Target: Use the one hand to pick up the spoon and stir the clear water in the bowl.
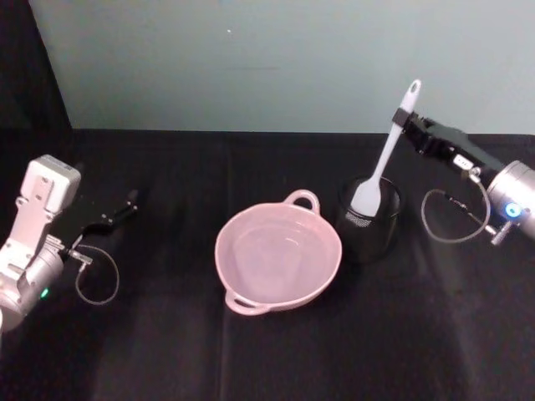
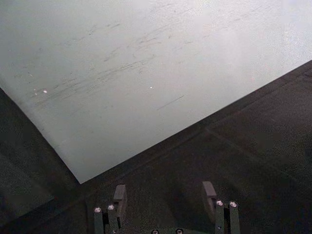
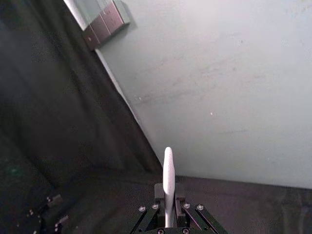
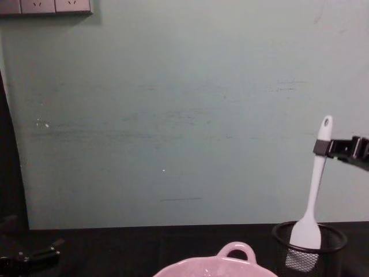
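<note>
Right gripper [image 1: 407,119] has its jaws clamped on the spoon [image 1: 380,164] near the handle tip. Spoon's tilted a bit, white, scoop down inside the black mesh cup [image 1: 369,219]. Pink bowl [image 1: 278,254] sits just beside the cup on the black bench [image 1: 167,334]. Left gripper [image 1: 125,207] rests far left, jaws apart. Pale green wall [image 4: 173,115] behind.

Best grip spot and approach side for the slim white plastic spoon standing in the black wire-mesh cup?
Grip the slim white plastic spoon high on its handle, just below the holed tip, coming in sideways from the robot's right. The scoop sits down inside the black wire-mesh cup, so the handle alone is free, leaning slightly. The right gripper is shut there already, fingers pinching the thin handle.
</note>
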You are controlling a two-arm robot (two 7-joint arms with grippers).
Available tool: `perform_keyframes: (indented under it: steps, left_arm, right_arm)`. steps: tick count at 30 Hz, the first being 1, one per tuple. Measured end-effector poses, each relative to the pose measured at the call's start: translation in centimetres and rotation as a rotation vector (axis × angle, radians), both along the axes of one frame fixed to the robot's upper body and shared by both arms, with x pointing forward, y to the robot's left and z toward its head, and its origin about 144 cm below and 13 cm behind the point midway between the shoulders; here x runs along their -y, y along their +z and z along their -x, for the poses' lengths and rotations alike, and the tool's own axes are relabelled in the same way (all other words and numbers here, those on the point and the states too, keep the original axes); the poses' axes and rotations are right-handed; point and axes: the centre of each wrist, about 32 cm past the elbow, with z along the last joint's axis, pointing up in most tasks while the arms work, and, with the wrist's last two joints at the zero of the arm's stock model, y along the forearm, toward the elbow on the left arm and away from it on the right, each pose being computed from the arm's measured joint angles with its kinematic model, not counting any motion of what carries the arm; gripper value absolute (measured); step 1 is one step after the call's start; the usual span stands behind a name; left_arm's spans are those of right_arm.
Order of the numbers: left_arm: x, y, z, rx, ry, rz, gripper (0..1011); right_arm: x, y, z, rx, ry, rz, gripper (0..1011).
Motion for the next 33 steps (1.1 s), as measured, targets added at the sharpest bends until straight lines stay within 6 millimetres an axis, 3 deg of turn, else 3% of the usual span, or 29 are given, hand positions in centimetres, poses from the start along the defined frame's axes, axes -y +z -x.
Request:
perform_keyframes:
  steps: [13,33]
  left_arm:
    - [0.0,0.0,0.0,0.0,0.0,0.0,1011]
    - [0.0,0.0,0.0,0.0,0.0,0.0,1011]
  right_arm:
    - [-0.5,-2.4,-0.2,-0.031,0.006,0.029,118]
    - [-0.5,-3.3,-0.3,-0.062,0.019,0.014,119]
